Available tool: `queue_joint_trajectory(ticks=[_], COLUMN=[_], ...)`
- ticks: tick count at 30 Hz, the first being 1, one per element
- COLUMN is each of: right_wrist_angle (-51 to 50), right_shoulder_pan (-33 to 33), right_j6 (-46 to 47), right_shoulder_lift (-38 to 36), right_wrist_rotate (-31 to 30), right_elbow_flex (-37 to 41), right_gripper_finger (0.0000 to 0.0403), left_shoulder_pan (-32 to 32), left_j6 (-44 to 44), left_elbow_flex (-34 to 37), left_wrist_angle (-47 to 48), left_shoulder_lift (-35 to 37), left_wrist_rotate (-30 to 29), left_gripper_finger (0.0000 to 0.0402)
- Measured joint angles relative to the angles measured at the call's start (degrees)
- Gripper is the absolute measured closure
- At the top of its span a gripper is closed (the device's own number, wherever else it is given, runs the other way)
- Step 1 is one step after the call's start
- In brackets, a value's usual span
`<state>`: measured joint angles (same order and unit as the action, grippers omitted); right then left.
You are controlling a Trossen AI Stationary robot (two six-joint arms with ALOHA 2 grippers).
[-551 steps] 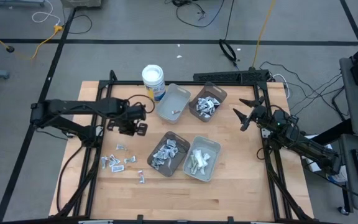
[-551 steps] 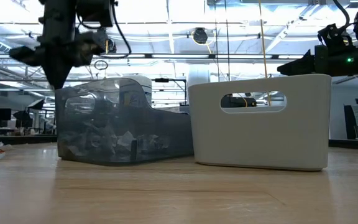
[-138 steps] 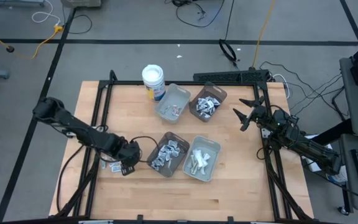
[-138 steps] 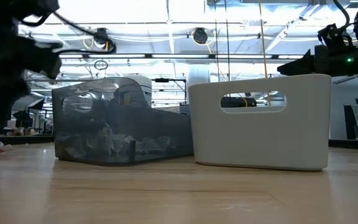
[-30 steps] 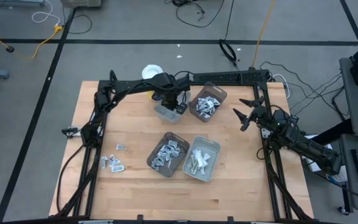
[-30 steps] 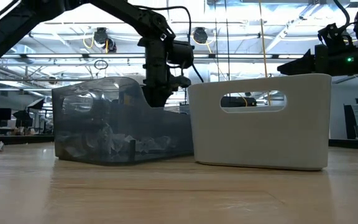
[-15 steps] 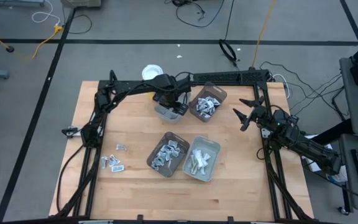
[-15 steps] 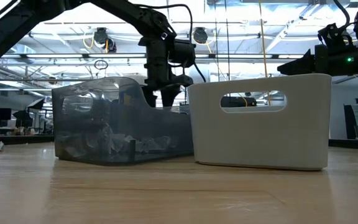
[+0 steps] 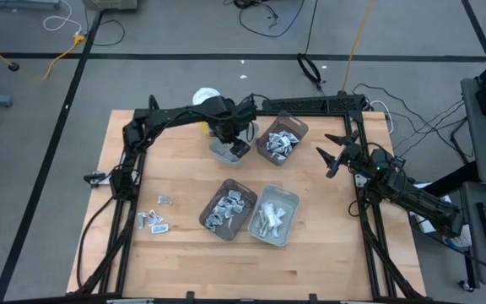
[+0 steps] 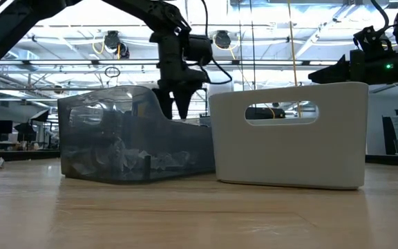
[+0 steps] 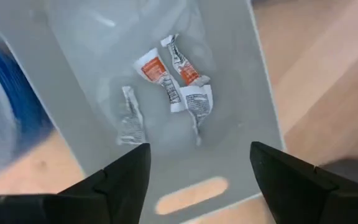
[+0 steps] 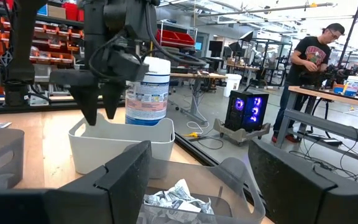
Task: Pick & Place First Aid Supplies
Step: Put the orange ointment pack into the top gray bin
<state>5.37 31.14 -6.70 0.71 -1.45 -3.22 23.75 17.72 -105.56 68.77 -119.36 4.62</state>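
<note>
Now the left gripper (image 9: 236, 138) is seen open over the pale grey plastic tray (image 9: 223, 153), small white packets (image 11: 178, 87) dropped; loose table packets (image 9: 153, 220) need fetching next.

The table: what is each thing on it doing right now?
Left gripper: fingers open, empty, above the light grey tray.
Right gripper: fingers open, waiting at the table's right edge.
Light grey tray: a few packets inside.
Brown tray: holds a heap of packets.
White tub: upright, lid on.
Loose packets: lying on the table.
</note>
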Motion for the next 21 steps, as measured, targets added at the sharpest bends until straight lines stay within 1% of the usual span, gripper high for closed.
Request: queue_joint_trajectory(ticks=[9,11,13,16,21], right_wrist_angle=[0.0,0.0,0.0,0.0,0.0], right_shoulder_pan=[0.0,0.0,0.0,0.0,0.0], right_j6=[0.0,0.0,0.0,0.0,0.0], right_shoulder_lift=[0.0,0.0,0.0,0.0,0.0], right_wrist_rotate=[0.0,0.0,0.0,0.0,0.0], right_elbow_flex=[0.0,0.0,0.0,0.0,0.0], right_gripper_finger=[0.0140,0.0140,0.0140,0.0140,0.0140], left_shoulder_pan=[-1.3,-1.7,-2.3,-3.7,-8.1], left_j6=[-23.5,-26.1,-26.7,-27.1,-28.6], left_elbow_flex=[0.0,0.6,2.1,8.2,22.0], left_wrist_angle=[5.4,6.0,6.0,5.0,-2.7], left_shoulder_lift=[3.5,3.8,4.3,8.5,19.0], left_wrist_rotate=[-0.1,-0.2,-0.2,-0.3,-0.2], left_gripper_finger=[0.0151,0.0156,0.0157,0.0153,0.0126])
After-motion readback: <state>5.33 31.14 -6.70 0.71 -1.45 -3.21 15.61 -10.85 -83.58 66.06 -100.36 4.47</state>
